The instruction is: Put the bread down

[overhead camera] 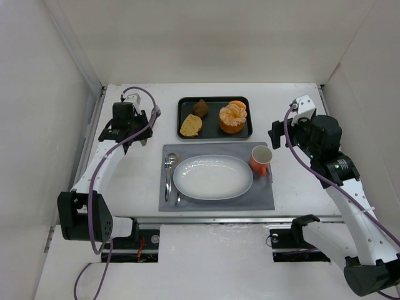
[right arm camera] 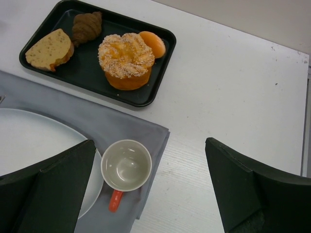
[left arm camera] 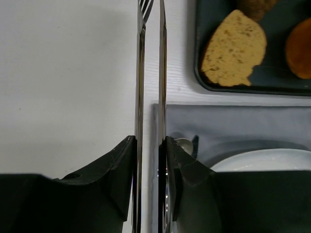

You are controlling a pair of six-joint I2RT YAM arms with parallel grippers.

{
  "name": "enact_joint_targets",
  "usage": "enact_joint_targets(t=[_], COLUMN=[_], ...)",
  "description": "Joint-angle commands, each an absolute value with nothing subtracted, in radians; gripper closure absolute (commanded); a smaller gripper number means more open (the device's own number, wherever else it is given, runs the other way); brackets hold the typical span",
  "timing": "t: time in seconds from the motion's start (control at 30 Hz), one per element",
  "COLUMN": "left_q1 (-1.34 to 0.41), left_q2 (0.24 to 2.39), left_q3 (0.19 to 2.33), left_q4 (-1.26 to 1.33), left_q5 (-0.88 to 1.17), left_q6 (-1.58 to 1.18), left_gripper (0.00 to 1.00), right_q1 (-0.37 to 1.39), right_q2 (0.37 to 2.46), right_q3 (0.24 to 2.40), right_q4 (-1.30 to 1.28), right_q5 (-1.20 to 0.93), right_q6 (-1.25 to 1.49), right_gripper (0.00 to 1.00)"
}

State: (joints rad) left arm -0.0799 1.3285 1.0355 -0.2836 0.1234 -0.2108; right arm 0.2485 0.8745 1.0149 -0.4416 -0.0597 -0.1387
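Note:
The bread point(overhead camera: 232, 117) is a round orange-golden bun with a paler ridged top. It sits at the right end of the black tray point(overhead camera: 214, 134). It also shows in the right wrist view point(right arm camera: 126, 58) and at the edge of the left wrist view point(left arm camera: 299, 48). My left gripper point(overhead camera: 127, 132) is left of the tray. Its jaws point(left arm camera: 150, 138) are nearly together on two thin metal strips like tongs point(left arm camera: 139, 73), one ending in fork-like tines. My right gripper point(overhead camera: 282, 134) is open and empty, above the orange cup and the table right of the mat point(right arm camera: 149, 145).
The tray also holds a yellow-tan slice point(overhead camera: 190, 125), a brown croissant point(overhead camera: 200, 107) and a small orange ball point(right arm camera: 153, 42). A white oval plate point(overhead camera: 212, 177), an orange cup point(overhead camera: 261, 159) and a spoon point(overhead camera: 170, 164) lie on the grey mat point(overhead camera: 262, 194). White walls enclose the table.

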Motion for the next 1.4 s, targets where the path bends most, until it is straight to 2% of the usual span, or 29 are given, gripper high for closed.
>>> enact_joint_targets(t=[0.0,0.57,0.83,1.37], left_q1=[-0.114,-0.192,-0.313,-0.439], left_q2=[1.253,1.269,1.385,1.557], left_q3=[1.126,1.207,1.317,1.431], left_q4=[-0.288,-0.311,-0.301,-0.321], left_q5=[0.192,0.324,0.313,0.286], left_q6=[-0.207,-0.187,-0.167,-0.107], left_gripper=[0.73,0.63,0.63,0.63], right_q1=[0.245,0.245,0.245,0.245], right_q2=[0.868,0.877,0.887,0.877], right_q3=[1.039,1.039,1.039,1.029], right_q4=[-0.400,-0.382,-0.382,-0.373], right_q5=[-0.035,-0.005,0.005,0.024], right_q6=[-0.144,-0.144,-0.144,-0.144], right_gripper=[0.00,0.00,0.00,0.00])
